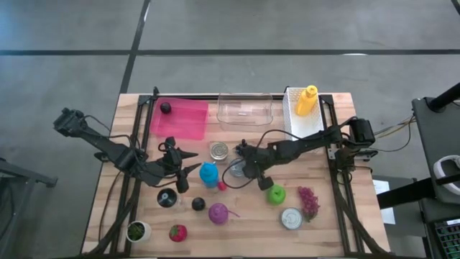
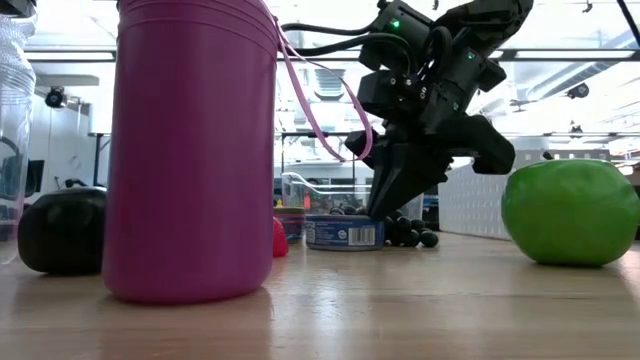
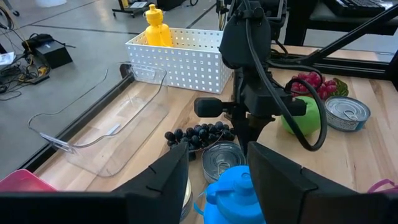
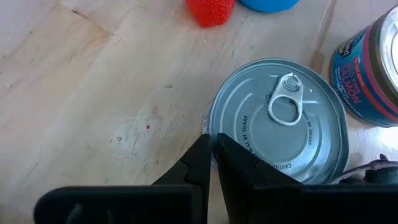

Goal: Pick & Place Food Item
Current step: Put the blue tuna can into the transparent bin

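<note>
A silver pull-tab can (image 4: 280, 118) stands upright on the wooden table, mid-table in the high view (image 1: 236, 171). My right gripper (image 4: 211, 142) comes down from the right, its fingers shut at the can's edge (image 1: 248, 170). A bunch of black grapes (image 3: 199, 132) lies just beyond the can. My left gripper (image 3: 219, 152) is open and hovers left of a blue bottle (image 1: 208, 173), touching nothing (image 1: 188, 170). My right gripper meets the can at its rim (image 4: 208, 121), on the side toward the table's near edge. One fingertip (image 4: 222, 146) sits over the lid and the other (image 4: 200, 146) just outside the wall. The fingers point down from above. The can stands flat on the table.
A blue-labelled can (image 1: 219, 150) stands behind the silver one. Nearby are a green apple (image 1: 276, 193), red grapes (image 1: 309, 201), a third can (image 1: 291, 218), a purple cup (image 1: 218, 213) and a strawberry (image 4: 210, 9). A pink tray (image 1: 179, 119), clear tray (image 1: 244, 109) and white basket (image 1: 296, 121) line the far edge.
</note>
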`<control>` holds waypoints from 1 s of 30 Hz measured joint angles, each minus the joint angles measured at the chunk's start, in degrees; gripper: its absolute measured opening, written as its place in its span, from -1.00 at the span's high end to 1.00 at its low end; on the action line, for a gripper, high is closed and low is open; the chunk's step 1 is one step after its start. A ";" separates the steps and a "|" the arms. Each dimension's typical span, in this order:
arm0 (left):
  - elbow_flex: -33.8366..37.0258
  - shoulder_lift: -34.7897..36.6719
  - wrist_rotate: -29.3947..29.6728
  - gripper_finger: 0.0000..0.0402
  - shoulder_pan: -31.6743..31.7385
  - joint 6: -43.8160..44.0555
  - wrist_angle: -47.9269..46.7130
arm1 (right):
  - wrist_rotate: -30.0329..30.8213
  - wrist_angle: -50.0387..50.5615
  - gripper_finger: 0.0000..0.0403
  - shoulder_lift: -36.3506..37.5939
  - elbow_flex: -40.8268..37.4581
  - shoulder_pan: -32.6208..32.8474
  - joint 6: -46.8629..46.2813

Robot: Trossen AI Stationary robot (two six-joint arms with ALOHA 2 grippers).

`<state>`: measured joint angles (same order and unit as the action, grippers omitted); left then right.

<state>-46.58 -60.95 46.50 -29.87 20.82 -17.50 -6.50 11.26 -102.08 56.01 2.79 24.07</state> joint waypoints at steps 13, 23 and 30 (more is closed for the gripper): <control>0.02 0.00 0.00 0.15 -0.04 0.02 0.00 | -1.46 1.92 0.89 0.11 -0.04 0.04 -0.07; 0.02 0.00 0.00 0.15 -0.02 0.00 -0.02 | -1.73 2.19 0.89 0.09 -0.13 0.09 -0.10; 0.00 0.00 0.00 0.16 -0.02 0.00 -0.04 | -1.25 3.84 0.89 -0.25 -0.41 0.07 -0.10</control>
<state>-46.58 -60.95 46.50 -29.89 20.83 -17.54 -7.76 15.10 -102.34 55.60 2.85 23.97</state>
